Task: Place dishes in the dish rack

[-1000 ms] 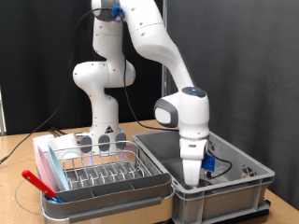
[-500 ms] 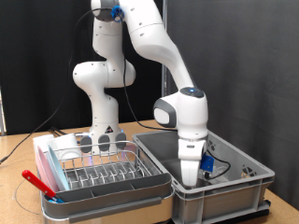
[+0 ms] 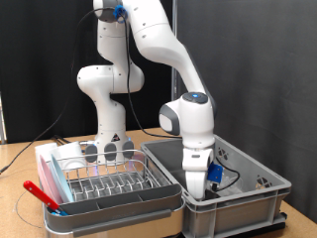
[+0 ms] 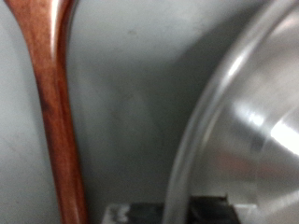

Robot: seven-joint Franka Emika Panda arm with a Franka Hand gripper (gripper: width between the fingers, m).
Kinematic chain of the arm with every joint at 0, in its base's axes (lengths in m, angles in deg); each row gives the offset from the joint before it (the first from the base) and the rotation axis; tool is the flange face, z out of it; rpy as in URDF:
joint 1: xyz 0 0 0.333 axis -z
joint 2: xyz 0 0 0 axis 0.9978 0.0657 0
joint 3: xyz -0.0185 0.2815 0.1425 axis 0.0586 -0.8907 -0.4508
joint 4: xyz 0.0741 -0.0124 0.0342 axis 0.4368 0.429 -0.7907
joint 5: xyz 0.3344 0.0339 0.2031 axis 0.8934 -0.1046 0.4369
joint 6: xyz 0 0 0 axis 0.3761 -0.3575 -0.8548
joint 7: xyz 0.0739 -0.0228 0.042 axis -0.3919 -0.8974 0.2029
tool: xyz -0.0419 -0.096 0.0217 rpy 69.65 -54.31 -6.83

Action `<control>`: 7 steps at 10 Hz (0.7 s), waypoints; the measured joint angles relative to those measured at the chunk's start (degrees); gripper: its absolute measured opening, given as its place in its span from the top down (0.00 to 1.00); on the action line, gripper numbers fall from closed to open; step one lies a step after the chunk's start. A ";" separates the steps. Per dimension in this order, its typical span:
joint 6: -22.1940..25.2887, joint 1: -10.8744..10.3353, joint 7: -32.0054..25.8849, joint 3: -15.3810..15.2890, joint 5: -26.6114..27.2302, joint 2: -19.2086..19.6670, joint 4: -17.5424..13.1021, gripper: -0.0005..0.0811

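In the wrist view a shiny steel bowl (image 4: 248, 131) fills one side. Its rim runs down between the two dark pads of my gripper (image 4: 177, 207), which stand close on either side of it. A thin orange-brown stick (image 4: 56, 103) lies on the grey floor beside the bowl. In the exterior view the arm's white hand (image 3: 198, 164) reaches down into the large grey bin (image 3: 248, 203) at the exterior view's right, and the bin wall hides the fingertips. The dish rack (image 3: 99, 169), silver wire in a grey tray base, stands to the exterior view's left of the bin.
A red utensil (image 3: 42, 193) lies at the rack's left corner in the exterior view. The robot's base (image 3: 109, 139) stands behind the rack. A blue fitting and cable (image 3: 216, 177) hang off the hand inside the bin. The wooden table (image 3: 15, 178) extends to the left.
The hand and forearm have shifted a little toward the exterior view's left inside the grey bin. The rack and the red utensil have not moved.
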 joint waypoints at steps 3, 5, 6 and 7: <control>3.34 5.76 -11.45 -6.12 10.59 -2.71 0.08 0.96; 7.89 8.66 -19.94 -9.32 18.13 -6.99 0.13 0.96; 8.88 9.07 -22.87 -9.97 21.28 -9.23 0.25 0.97; 9.86 9.28 -25.72 -10.25 24.42 -11.42 0.37 0.97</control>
